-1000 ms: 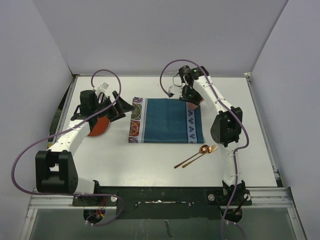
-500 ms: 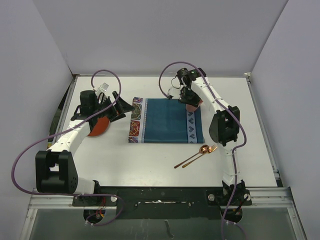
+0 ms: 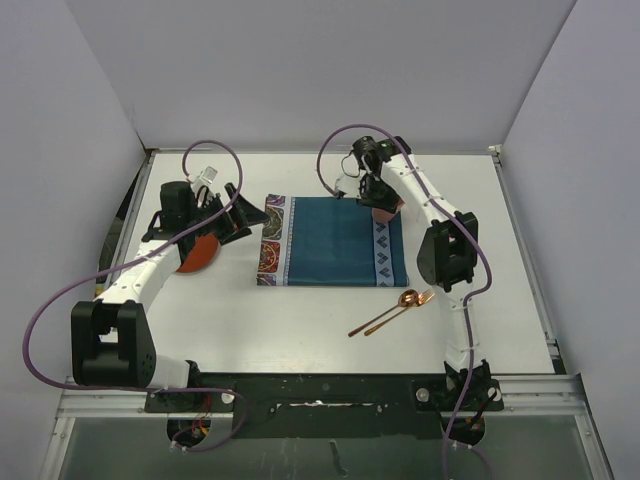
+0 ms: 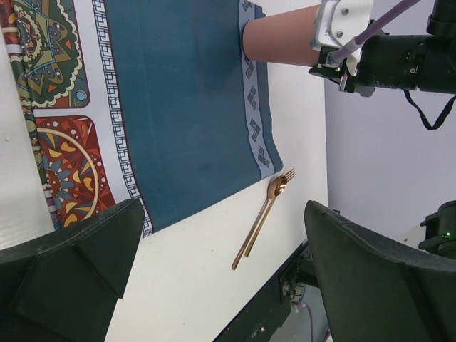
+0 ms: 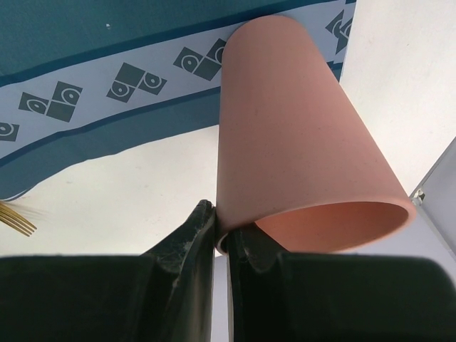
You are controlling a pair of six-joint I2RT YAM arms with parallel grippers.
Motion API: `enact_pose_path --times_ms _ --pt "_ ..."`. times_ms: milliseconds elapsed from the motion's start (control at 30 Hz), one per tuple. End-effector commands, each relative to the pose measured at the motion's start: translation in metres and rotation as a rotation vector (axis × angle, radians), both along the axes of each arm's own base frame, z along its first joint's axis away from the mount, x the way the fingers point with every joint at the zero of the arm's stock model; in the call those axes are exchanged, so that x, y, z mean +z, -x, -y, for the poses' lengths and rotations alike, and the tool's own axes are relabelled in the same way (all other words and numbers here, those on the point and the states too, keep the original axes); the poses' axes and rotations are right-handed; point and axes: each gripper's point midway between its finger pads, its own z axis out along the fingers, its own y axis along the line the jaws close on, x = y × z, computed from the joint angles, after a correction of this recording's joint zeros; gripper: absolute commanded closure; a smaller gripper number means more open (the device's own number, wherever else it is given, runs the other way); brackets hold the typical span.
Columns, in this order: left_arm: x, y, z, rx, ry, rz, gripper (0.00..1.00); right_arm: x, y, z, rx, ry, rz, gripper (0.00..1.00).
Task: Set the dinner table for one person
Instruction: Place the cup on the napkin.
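The dinner table (image 3: 300, 320) is a wide white top with a teal placemat (image 3: 330, 240) in its middle. My right gripper (image 3: 374, 194) is shut on the rim of a pink cup (image 5: 292, 135), one finger inside and one outside (image 5: 222, 231). The cup (image 3: 383, 209) stands over the placemat's far right corner; whether it touches the mat I cannot tell. A copper spoon and fork (image 3: 393, 311) lie together on the table to the mat's near right. My left gripper (image 3: 238, 215) hovers wide open at the mat's left end, nothing between its fingers (image 4: 224, 271).
An orange-red dish (image 3: 197, 255) lies on the table under the left arm, partly hidden by it. Grey walls close the table in at the back and both sides. The left wrist view also takes in the cup (image 4: 278, 39) and the cutlery (image 4: 262, 222).
The right arm has stayed almost still with the cup in its grip. The left arm has stayed still.
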Motion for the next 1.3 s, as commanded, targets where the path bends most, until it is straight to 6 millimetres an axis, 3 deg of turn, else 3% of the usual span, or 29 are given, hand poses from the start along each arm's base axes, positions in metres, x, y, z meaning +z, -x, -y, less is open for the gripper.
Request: enact_pose_path --times_ms 0,300,667,1000,1267 --pt "0.019 -0.004 0.002 -0.009 0.017 0.086 0.02 0.002 -0.008 0.003 -0.003 0.004 0.034 1.0" --pt "0.02 -0.005 0.003 -0.015 0.023 0.086 0.02 0.008 -0.014 0.0 -0.009 -0.011 0.079 0.8" --pt "0.022 -0.006 0.005 -0.02 0.038 0.09 0.02 0.027 -0.026 -0.003 -0.006 -0.027 0.164 0.75" --pt "0.024 -0.005 0.006 -0.03 0.043 0.096 0.02 0.066 -0.043 -0.018 0.016 -0.12 0.328 0.65" --pt "0.022 -0.003 0.007 -0.034 0.045 0.094 0.02 0.07 -0.042 -0.019 0.023 -0.118 0.341 0.64"
